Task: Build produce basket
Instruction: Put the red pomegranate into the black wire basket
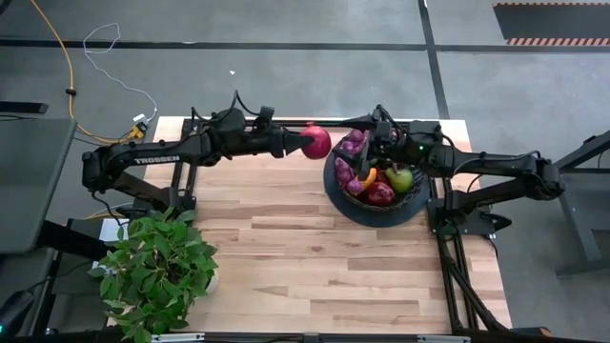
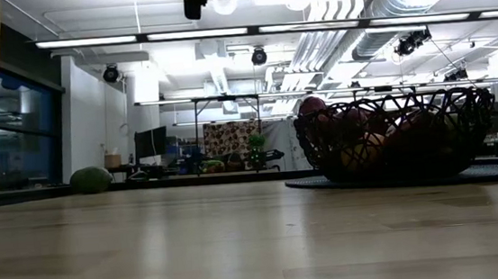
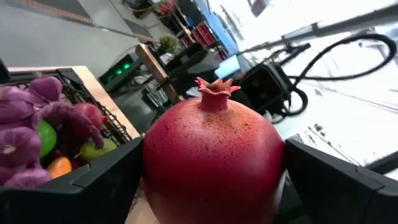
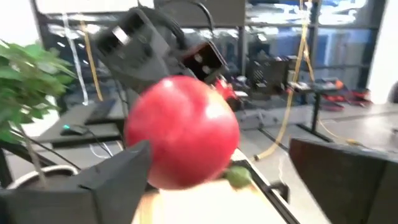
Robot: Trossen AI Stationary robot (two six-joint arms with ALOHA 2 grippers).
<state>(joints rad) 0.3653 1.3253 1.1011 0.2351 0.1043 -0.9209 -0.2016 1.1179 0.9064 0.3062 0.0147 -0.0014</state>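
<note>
Plant (image 1: 157,272): stood at the table's (image 1: 286,257) near left corner.
Left gripper (image 1: 297,143): closed on a red pomegranate (image 1: 315,141), held in the air just beside the basket's rim.
Pomegranate crown (image 3: 216,89): pointed sideways, toward the table's far edge; fruit near round, no clear long axis.
Basket (image 1: 415,205): set at the table's far right, filled with red onions (image 1: 347,171), an orange (image 1: 368,177), a green pear (image 1: 399,177), a red apple (image 1: 380,193).
Right gripper (image 1: 375,143): fingers spread wide, nothing gripped, over the basket's far rim.

basket (image 1: 419,202): right half of the table (image 1: 286,248), toward its far edge
produce (image 1: 379,181): heaped inside the basket
pomegranate (image 1: 315,141): in the left gripper (image 1: 307,142), raised, just left of the basket
potted plant (image 1: 157,267): table's near left corner
</note>
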